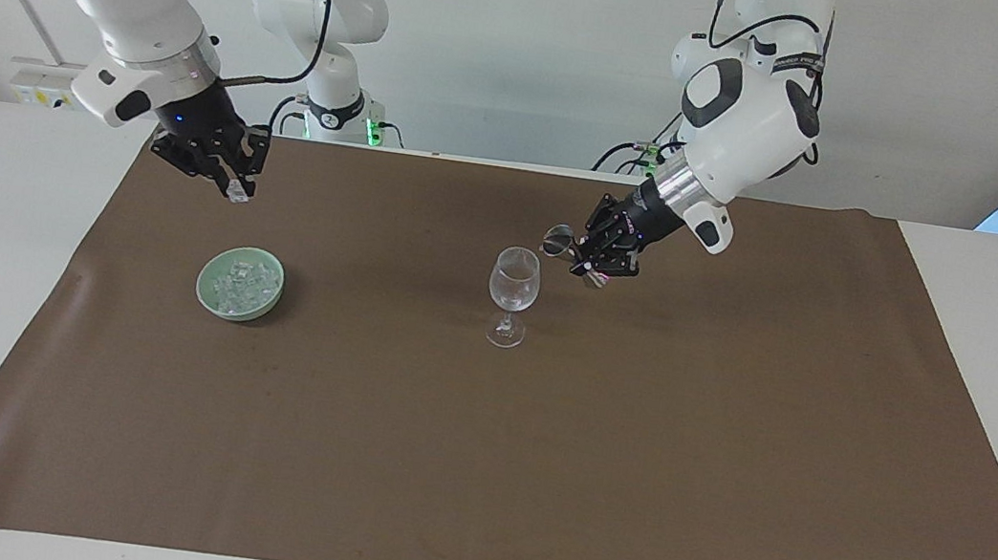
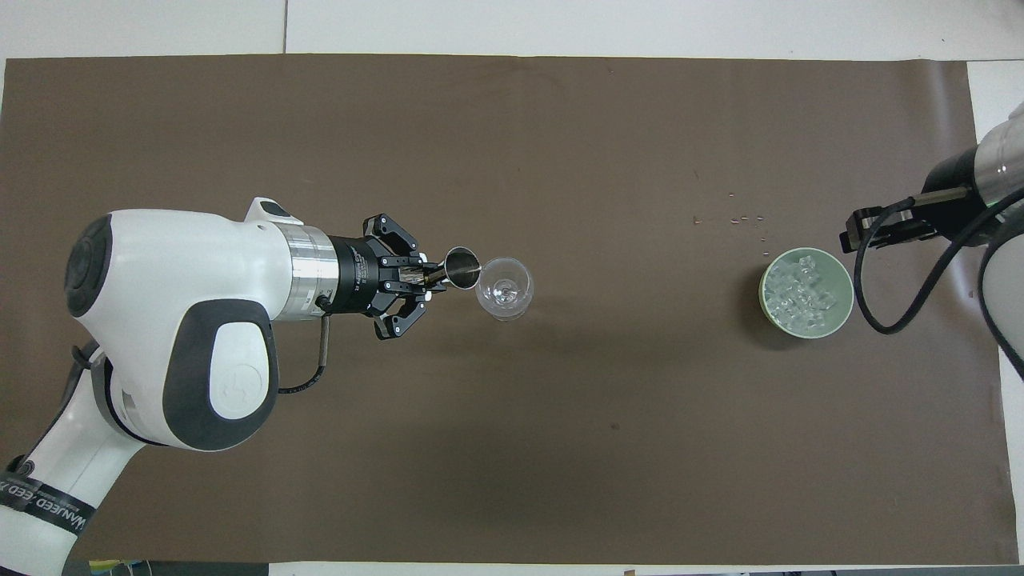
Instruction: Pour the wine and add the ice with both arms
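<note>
Ice [image 1: 240,284]: heap of small clear cubes in my green bowl [image 1: 209,300], on the brown mat [image 1: 474,470] toward my right arm's end of the table; one more cube [image 1: 237,195] rides in my right fingertips.
Wine glass [image 1: 513,284]: upright, mid-mat, well apart from the bowl, with a little clear liquid at most; level hard to read.
Jigger [image 2: 462,266]: small metal measuring cup, tilted, mouth toward the glass, its lip just beside the glass rim and above it.
Left gripper [image 2: 428,276]: closed tight on the jigger, hanging in the air beside the glass on my left arm's side, long axis pointing along the table at the bowl of the glass.
Right gripper [image 1: 234,186]: pinched on that single cube, raised over the mat near the bowl.
Governing relation: the glass lies straight ahead of the jigger's mouth, so my left arm is the nearer one; I judge the pour comes first, by more tilt.
Risk: the lip sits at the rim's edge, so spill outside is possible.
</note>
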